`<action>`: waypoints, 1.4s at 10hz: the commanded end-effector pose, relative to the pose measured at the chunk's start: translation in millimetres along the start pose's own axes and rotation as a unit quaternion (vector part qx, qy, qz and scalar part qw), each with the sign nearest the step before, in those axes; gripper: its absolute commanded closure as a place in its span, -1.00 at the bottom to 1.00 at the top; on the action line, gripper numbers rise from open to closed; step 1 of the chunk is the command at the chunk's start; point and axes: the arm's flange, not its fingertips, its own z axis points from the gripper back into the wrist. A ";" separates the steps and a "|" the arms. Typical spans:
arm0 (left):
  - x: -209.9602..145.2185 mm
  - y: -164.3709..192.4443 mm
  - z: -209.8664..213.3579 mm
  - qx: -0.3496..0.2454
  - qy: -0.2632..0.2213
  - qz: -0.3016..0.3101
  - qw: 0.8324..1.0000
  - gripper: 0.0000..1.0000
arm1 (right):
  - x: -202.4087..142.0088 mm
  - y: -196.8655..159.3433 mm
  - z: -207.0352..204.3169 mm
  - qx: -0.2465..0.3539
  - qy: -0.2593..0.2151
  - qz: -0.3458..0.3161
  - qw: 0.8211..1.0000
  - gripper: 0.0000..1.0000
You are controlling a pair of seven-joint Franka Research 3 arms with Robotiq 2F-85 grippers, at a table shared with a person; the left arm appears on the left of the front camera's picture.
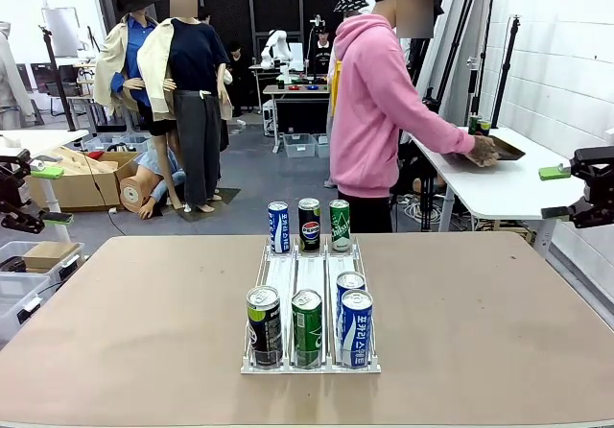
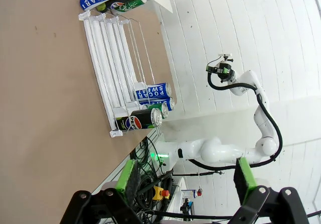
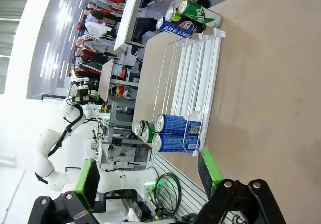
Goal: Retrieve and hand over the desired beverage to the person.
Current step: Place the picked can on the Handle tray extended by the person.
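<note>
A clear rack [image 1: 309, 289] in the middle of the table holds the beverage cans. Its far end has a blue can [image 1: 278, 226], a black Pepsi can [image 1: 309, 224] and a green can [image 1: 340, 225]. Its near end has a black-and-lime can [image 1: 264, 324], a green can [image 1: 307, 327] and two blue cans [image 1: 355, 325]. The person [image 1: 374, 111] in a pink hoodie stands beyond the table, turned toward a side table. My left gripper [image 1: 48, 196] [image 2: 186, 179] hangs open off the table's left side. My right gripper [image 1: 554, 192] [image 3: 149, 176] hangs open off the right side. Both hold nothing.
The person's hands rest on a flat brown thing [image 1: 494, 150] on the white side table [image 1: 508, 188] at the right. Boxes [image 1: 82, 174] and bins [image 1: 29, 265] stand on the floor at the left. Bare tabletop [image 1: 125, 322] lies on both sides of the rack.
</note>
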 end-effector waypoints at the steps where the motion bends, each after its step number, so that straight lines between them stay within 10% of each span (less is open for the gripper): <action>1: -1.8 -1.8 0.0 0.001 -0.003 -0.001 1.000 -1.00 | -0.3 1.1 -0.9 -0.002 0.004 -0.008 1.000 -1.00; 14: -1.8 -1.8 0.0 0.001 -0.003 -0.001 1.000 -1.00 | -0.3 1.1 -0.9 -0.002 0.004 -0.008 1.000 -1.00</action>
